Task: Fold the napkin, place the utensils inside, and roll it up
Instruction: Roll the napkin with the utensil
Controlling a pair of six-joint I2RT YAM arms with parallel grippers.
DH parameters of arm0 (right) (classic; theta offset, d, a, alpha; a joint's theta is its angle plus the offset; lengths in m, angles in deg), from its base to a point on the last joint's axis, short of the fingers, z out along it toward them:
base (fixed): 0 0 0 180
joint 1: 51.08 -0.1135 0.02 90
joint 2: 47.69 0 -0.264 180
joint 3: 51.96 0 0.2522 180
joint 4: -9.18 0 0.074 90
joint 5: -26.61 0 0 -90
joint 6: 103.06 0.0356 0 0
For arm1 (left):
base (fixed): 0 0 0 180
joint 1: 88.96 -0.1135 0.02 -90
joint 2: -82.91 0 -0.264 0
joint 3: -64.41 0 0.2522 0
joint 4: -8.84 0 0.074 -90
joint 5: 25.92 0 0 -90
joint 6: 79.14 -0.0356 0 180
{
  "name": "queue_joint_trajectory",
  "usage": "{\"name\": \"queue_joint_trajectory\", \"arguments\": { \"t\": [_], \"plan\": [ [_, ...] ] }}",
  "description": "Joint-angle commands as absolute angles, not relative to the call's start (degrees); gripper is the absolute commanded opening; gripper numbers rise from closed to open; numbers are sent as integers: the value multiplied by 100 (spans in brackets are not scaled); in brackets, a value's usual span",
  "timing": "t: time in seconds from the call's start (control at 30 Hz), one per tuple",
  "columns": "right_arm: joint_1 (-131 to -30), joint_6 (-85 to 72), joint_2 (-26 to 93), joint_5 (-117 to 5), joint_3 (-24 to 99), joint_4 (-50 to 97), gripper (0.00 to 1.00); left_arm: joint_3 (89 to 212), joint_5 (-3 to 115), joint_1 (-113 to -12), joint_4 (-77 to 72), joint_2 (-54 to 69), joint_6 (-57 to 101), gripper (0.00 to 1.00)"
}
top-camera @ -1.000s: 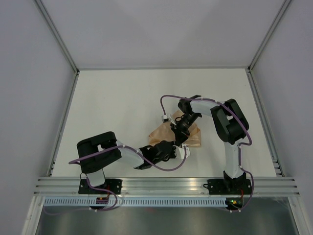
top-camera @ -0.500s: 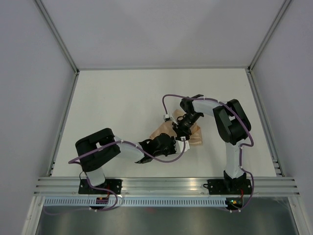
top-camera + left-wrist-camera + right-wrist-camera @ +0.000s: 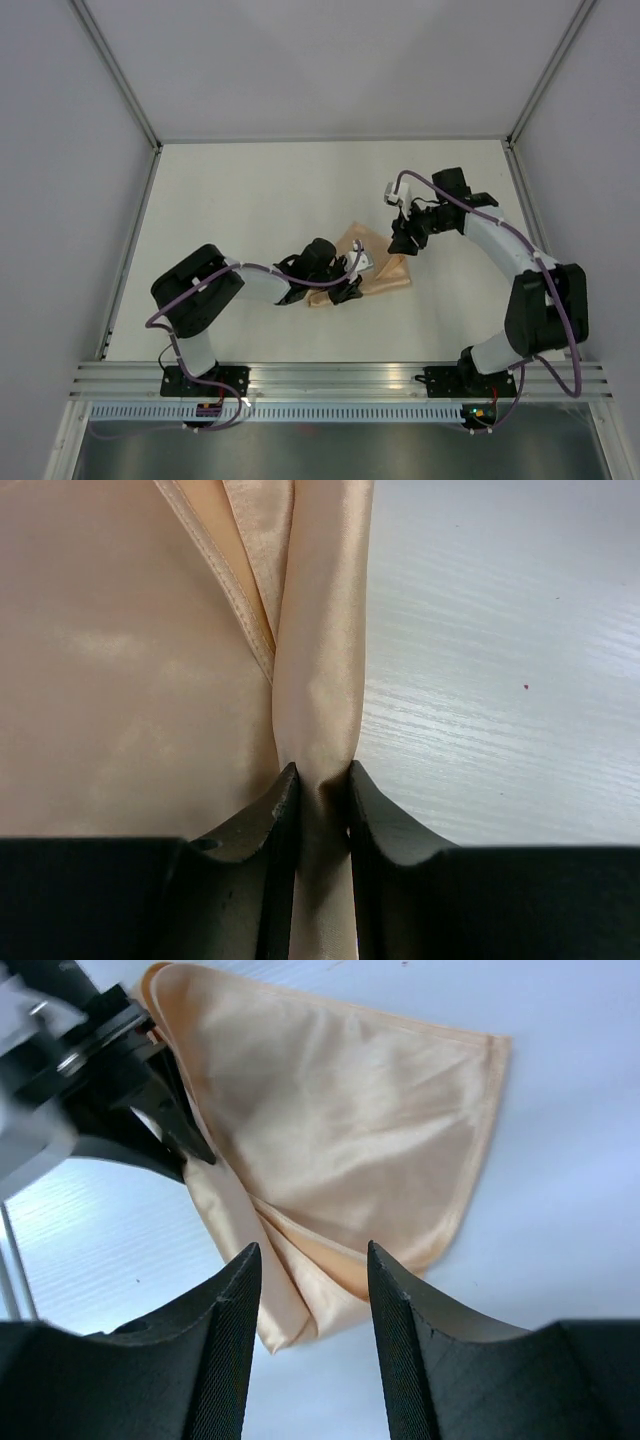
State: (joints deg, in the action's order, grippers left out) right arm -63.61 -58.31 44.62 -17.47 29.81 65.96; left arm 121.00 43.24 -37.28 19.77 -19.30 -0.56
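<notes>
So there's exactly one thing on the white table [image 3: 250,200]: a single peach-orange satiny cloth napkin [image 3: 385,272], sitting around the middle and slightly right of centre, closer to the front than the back. It's folded over itself into a sort of rounded triangle, and the right wrist view shows a few layers [image 3: 330,1130] stacked along the lower left edge.

There are two arms and two claws. The left claw [image 3: 345,288] is down at the napkin's near-left side. In its own camera the two dark fingers [image 3: 275,820] are squeezed narrow on a raised ridge of the cloth [image 3: 315,680], with fabric pinched right between them. Flat napkin lies to the left of that ridge and bare table [image 3: 500,680] to the right.

The right claw [image 3: 403,242] hangs over the far-right edge of the napkin and doesn't seem to be touching it. From its wrist view the fingers [image 3: 225,1340] are spread well apart with nothing between them, and you just see the cloth down below through the gap [image 3: 310,1295]. The left claw's black body [image 3: 110,1090] shows in the top left corner of that same view, nose against the napkin edge.

Around all this there are pale grey enclosure walls [image 3: 60,150] on three sides, plus a ribbed aluminium rail [image 3: 340,375] along the front where both arm bases are bolted. The only things over the cloth are the arms themselves, and the left wrist covers part of its near-left corner from above.
</notes>
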Motion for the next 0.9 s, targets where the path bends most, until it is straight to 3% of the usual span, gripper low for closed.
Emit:
{"name": "queue_joint_trajectory", "arguments": {
  "t": [0.0, 0.17, 0.43, 0.6, 0.87],
  "plan": [
    [-6259, -5595, 3355, -1899, 2212, 5416, 52, 12176, 3063, -4008, 1074, -2343, 663, 2],
    [-6416, -6016, 1957, -2390, 813, 4536, 56, 12519, 2234, -4369, 792, -2861, 1024, 2],
    [-7821, -6421, 1269, -3647, -811, 3553, 57, 12932, 1425, -4528, 449, -3460, 1560, 2],
    [-8745, -6447, 1365, -4500, -1244, 3094, 57, 13038, 1398, -4545, 335, -3626, 1666, 2],
    [-9141, -6324, 1611, -4730, -1210, 2909, 57, 13108, 1407, -4554, 256, -3724, 1798, 2]
  ]
}}
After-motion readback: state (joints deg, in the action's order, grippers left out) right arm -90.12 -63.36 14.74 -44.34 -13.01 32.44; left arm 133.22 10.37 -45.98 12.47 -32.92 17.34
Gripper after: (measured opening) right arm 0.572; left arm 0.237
